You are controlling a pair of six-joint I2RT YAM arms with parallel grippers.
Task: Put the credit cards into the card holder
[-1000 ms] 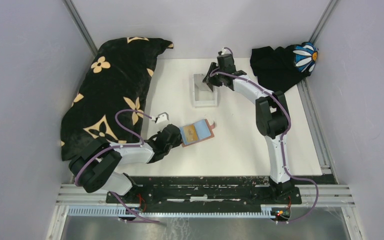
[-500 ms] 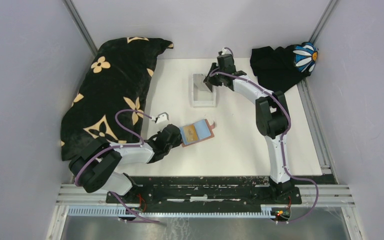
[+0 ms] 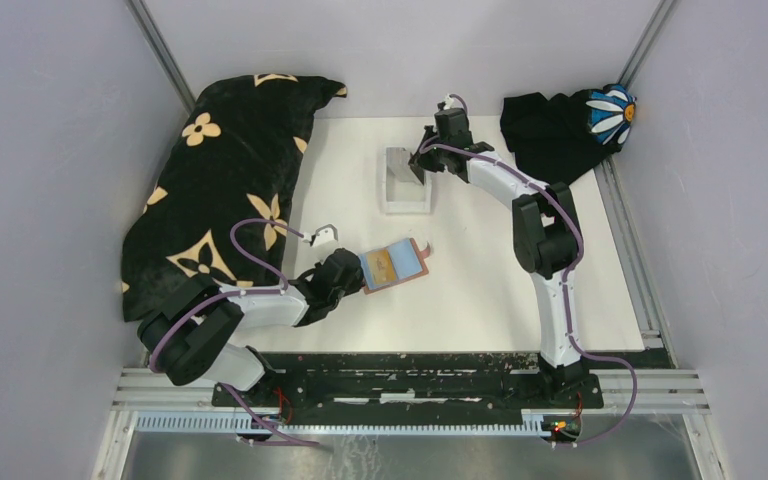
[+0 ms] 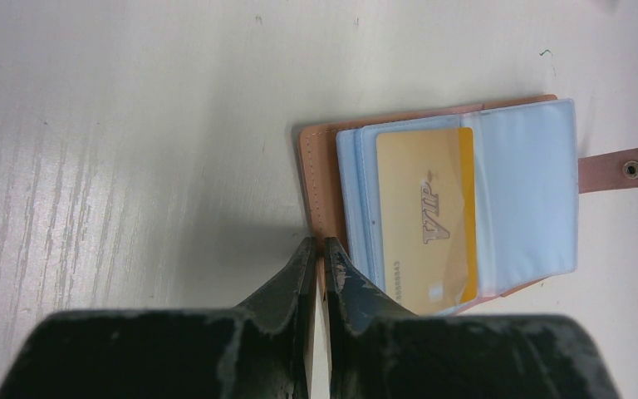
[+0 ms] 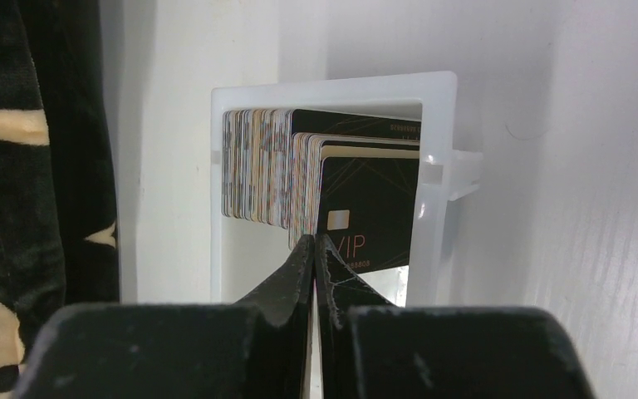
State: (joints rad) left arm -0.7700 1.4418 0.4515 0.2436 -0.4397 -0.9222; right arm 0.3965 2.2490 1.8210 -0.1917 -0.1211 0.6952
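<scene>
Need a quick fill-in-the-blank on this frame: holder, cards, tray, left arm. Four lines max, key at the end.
1. The card holder lies ___, its snap tab undone.
2. The card in its clear sleeve is ___.
3. The left gripper pinches the tan edge of the ___.
4. The other cards stand in a ___ tray.

Missing words: open; gold; card holder; white.

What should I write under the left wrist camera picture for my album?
Left pincer pinches the open card holder's edge, a gold credit card showing among its clear sleeves.
</scene>
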